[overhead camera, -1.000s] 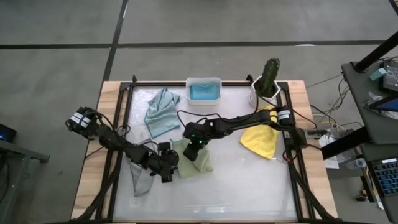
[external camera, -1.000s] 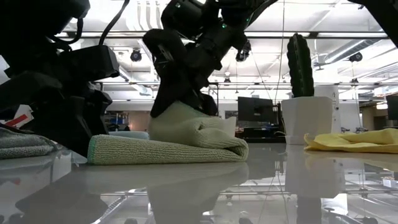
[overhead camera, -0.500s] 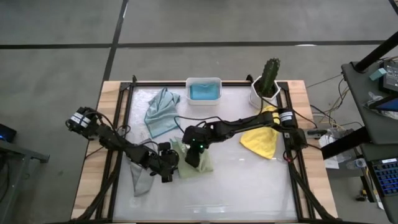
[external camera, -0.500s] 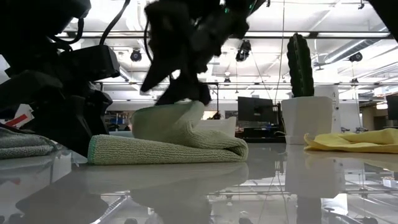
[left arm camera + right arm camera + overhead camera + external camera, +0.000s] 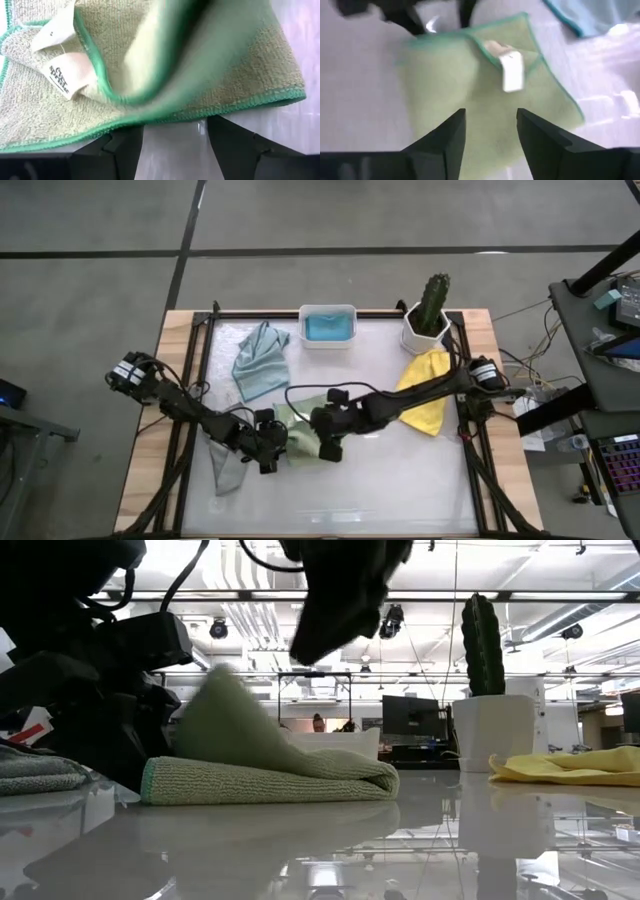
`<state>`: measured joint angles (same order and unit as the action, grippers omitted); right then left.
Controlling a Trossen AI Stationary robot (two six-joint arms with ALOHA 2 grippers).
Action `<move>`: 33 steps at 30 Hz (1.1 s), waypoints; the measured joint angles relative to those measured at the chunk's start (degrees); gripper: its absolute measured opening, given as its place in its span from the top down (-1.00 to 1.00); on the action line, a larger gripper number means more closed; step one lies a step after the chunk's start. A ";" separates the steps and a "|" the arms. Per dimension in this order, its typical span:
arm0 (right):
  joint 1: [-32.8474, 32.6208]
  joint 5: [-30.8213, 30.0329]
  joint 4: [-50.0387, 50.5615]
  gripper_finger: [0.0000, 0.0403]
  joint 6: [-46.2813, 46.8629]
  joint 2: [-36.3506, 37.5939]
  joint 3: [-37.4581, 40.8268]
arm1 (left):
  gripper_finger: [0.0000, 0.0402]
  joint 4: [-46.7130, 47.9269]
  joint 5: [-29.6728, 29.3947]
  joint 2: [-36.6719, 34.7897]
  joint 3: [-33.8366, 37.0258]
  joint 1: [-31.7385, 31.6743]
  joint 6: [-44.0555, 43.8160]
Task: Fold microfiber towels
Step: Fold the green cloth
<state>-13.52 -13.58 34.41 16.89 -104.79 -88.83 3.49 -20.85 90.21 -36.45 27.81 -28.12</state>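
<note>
**Green towel between both grippers**

Your sage green towel [image 5: 298, 438] lay low and centre-left in the high view. Your right gripper [image 5: 489, 131] hovered over it, fingers parted and empty. Your left gripper [image 5: 172, 144] sat at its edge, fingers spread, gripping nothing.

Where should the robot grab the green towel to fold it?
Probably the loose top flap of the green towel, near its white label, pinched from above. That layer stands up off the flat layer beneath, so it can be pinched alone, and the open right gripper already faces it.
</note>
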 joint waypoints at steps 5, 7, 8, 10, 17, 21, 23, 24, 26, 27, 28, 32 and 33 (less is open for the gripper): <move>-0.03 -1.47 -3.59 0.34 0.00 -1.07 3.66 | -0.02 0.84 3.87 -0.86 -0.19 -0.04 0.04; 0.02 -1.47 -7.22 0.41 -0.21 -1.61 5.53 | -0.02 2.95 5.94 -1.57 -0.74 -0.04 -0.02; 0.02 -1.45 -9.00 0.44 -0.51 -1.83 6.27 | -0.02 4.59 6.96 -2.17 -1.12 0.00 -0.03; -0.05 -1.20 -12.02 0.50 -1.13 -1.93 7.56 | -0.02 8.20 8.14 -3.18 -1.84 0.00 -0.11; -0.22 2.55 -21.99 0.67 -4.76 -1.93 11.78 | -0.02 14.06 8.40 -8.27 -2.78 0.00 -0.04; -0.35 4.58 -29.88 0.73 -5.62 -1.98 15.51 | -0.02 12.71 6.27 -10.50 -2.90 0.00 -0.02; -0.37 4.63 -33.12 0.74 -6.54 -2.06 17.11 | -0.02 10.84 3.50 -10.72 -2.82 0.00 0.02; -0.42 4.63 -35.21 0.74 -7.42 -2.06 17.74 | -0.02 9.70 1.54 -10.73 -2.82 -0.06 0.02; -0.48 4.63 -39.60 0.74 -8.39 -2.06 18.93 | -0.02 6.74 -2.80 -10.38 -2.56 -0.24 0.62; -0.48 4.66 -41.40 0.74 -8.79 -2.06 19.50 | -0.02 4.83 -4.54 -9.93 -2.46 -0.40 1.49; -0.48 4.82 -43.16 0.74 -9.02 -2.11 20.14 | -0.02 3.04 -5.75 -9.36 -2.35 -0.62 2.09; -0.48 5.07 -47.65 0.74 -9.46 -2.21 22.91 | -0.02 -2.85 -8.18 -6.53 -2.11 -1.72 5.30; -0.48 5.07 -48.09 0.74 -9.28 -2.21 23.51 | -0.02 -3.62 -9.04 -5.72 -2.05 -2.04 5.74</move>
<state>-14.00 -8.51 -13.68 7.61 -107.00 -65.32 -0.14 -29.89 84.49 -38.50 25.77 -22.38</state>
